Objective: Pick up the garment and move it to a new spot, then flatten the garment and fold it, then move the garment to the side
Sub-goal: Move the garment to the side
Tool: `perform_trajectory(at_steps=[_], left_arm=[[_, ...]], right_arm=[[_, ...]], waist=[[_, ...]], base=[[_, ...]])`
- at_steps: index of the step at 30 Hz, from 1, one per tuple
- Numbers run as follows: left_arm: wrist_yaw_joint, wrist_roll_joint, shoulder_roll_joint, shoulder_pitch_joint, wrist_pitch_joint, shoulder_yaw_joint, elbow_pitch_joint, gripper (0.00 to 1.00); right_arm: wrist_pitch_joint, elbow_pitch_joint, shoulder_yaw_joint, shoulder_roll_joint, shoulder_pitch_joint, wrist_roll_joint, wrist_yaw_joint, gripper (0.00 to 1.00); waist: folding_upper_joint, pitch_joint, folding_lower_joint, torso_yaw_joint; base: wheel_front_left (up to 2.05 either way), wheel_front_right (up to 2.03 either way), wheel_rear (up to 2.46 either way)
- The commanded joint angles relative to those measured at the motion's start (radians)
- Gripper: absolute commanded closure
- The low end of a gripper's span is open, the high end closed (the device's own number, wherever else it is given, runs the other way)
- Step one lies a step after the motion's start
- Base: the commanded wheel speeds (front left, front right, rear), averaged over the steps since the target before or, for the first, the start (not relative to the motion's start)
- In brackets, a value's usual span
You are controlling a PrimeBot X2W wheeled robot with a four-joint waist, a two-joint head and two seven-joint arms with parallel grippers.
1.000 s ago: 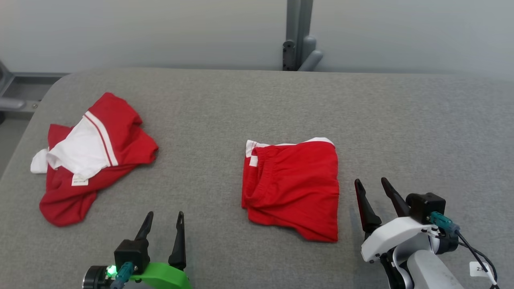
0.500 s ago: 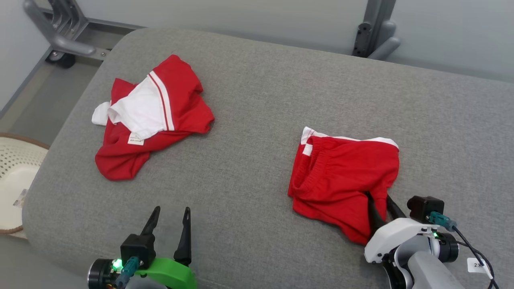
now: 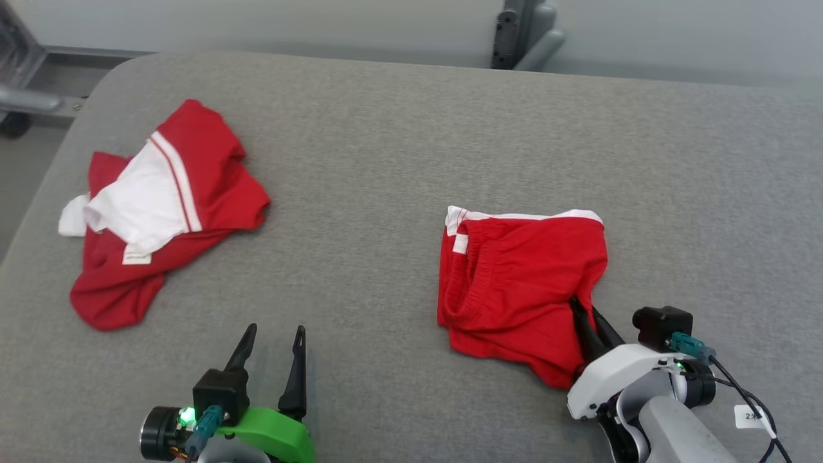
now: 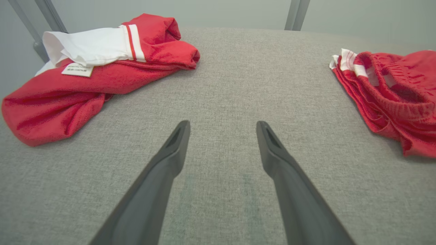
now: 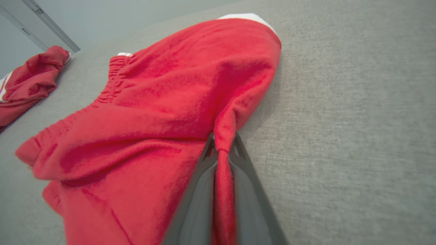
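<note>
Grey woven fabric covered the table [image 3: 386, 128] from edge to edge. At its far left lay a crumpled red-and-white garment [image 3: 161, 206], bunched into a heap with a white panel and a small white label [image 3: 136, 257] turned upward. Nearer the robot and a little to the right of that heap, the left gripper [image 3: 275, 328] hovered over bare fabric, its two dark fingers spread wide apart with nothing between them. Right of centre lay the red shorts [image 3: 514, 276], folded into a rough square with the elastic waistband at their left side and white trim along the far edge. They lay well apart from the crumpled garment. At the shorts' near right side the right gripper [image 3: 580, 307] had its fingers drawn together on a pinched ridge of the red cloth; in the right wrist view the fold ran up between the two fingers, which squeezed it from both sides.
</note>
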Motion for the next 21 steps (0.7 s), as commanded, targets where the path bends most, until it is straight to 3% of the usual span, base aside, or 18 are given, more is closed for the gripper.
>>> perform_trajectory(at_steps=[1,5,10,15,21], left_arm=[[-0.001,-0.007,0.003,-0.018,0.001,-0.004,-0.004,0.00],[-0.004,-0.011,0.003,-0.040,0.001,-0.015,-0.003,0.00],[-0.003,-0.011,0.003,-0.063,0.001,-0.035,-0.002,0.00],[-0.004,-0.004,0.003,-0.079,0.001,-0.052,0.000,0.00],[-0.011,0.007,0.003,-0.096,0.001,-0.059,0.004,0.00]], right_arm=[[-0.003,-0.003,0.001,-0.006,0.007,-0.007,-0.002,1.00],[-0.003,-0.012,0.008,-0.006,0.005,-0.020,-0.002,1.00],[-0.003,-0.019,0.028,-0.005,0.004,-0.003,-0.002,1.00],[-0.003,-0.036,0.049,-0.004,0.007,0.017,-0.002,1.00],[-0.003,-0.042,0.059,-0.004,-0.015,0.006,-0.002,1.00]], waist=[[0.0000,-0.075,0.0000,-0.322],[0.0000,-0.073,0.0000,-0.466],[0.0000,-0.056,0.0000,-0.584],[0.0000,-0.030,0.0000,-0.631],[0.0000,0.002,0.0000,-0.613]], base=[[0.00,0.00,0.00],[0.00,0.00,0.00],[0.00,0.00,0.00],[0.00,0.00,0.00],[0.00,0.00,0.00]])
